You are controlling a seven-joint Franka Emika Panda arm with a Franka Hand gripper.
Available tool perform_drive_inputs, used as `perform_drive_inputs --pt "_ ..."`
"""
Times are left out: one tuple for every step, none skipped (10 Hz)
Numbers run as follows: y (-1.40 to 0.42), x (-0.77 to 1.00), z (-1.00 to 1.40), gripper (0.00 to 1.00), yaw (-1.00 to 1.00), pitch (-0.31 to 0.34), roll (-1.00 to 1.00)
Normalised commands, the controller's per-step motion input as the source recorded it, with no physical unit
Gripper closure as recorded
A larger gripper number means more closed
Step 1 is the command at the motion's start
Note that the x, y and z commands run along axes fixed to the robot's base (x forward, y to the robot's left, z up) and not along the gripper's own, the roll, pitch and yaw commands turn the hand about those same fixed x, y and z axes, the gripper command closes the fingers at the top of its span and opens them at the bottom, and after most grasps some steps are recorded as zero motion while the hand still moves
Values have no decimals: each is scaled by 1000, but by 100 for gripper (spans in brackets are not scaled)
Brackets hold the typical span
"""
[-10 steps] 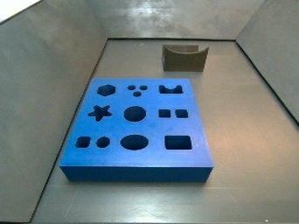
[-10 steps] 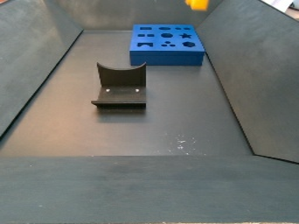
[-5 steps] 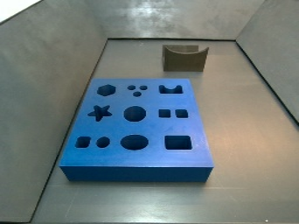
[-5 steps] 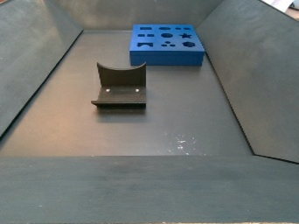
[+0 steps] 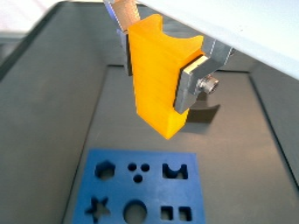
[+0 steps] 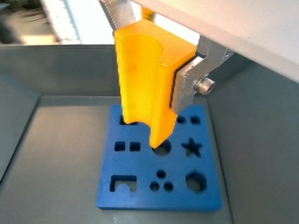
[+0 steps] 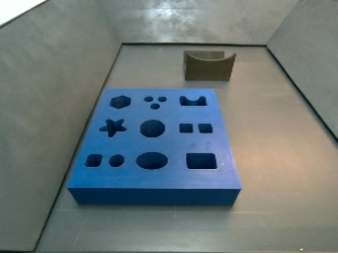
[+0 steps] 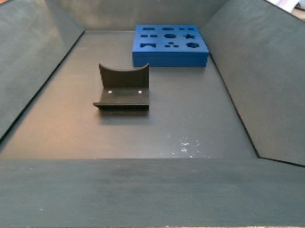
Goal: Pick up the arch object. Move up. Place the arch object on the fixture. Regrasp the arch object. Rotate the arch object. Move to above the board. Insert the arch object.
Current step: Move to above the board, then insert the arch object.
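You have the arch object [image 5: 160,79] clamped between the gripper [image 5: 163,54] plates in both wrist views, hanging long-side down high over the board [image 5: 138,186], which suggests it has been turned on end so its profile can drop straight into a cut-out. One silver finger [image 6: 191,77] presses flat on the block's side in a wrist view, so the grip looks firm (the opposite finger is mostly hidden behind the orange plastic). Neither side view shows the gripper or the block at all, so you are well above what those cameras frame. In a side view the board [image 7: 156,145] lies on the floor toward the near edge, with the arch-shaped hole [image 7: 199,101] in its far right corner. The fixture [image 7: 208,64] stands empty near the far wall, well apart from the board. My reading: you are at the move-above-the-board stage, and the block's lower end must be lined up over the arch hole before you descend
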Motion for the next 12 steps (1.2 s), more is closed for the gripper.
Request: perform_drive_inputs --pt "-232 138 78 100 1000 119 -5" --pt "-110 75 43 100 1000 129 -4" --pt "-70 62 31 100 1000 139 -3" --pt "-44 54 31 100 1000 162 -1" --pt "-39 57 29 100 1000 184 4" --pt "-32 63 27 100 1000 227 14" --pt "-29 68 25 100 1000 252 22" --pt "-27 75 20 100 667 224 29" --pt "-27 74 24 100 411 191 36" --pt "-23 64 22 100 222 158 33" --pt "157 286 -237 100 114 0 -93" --pt "266 126 -791 100 17 -50 -186"
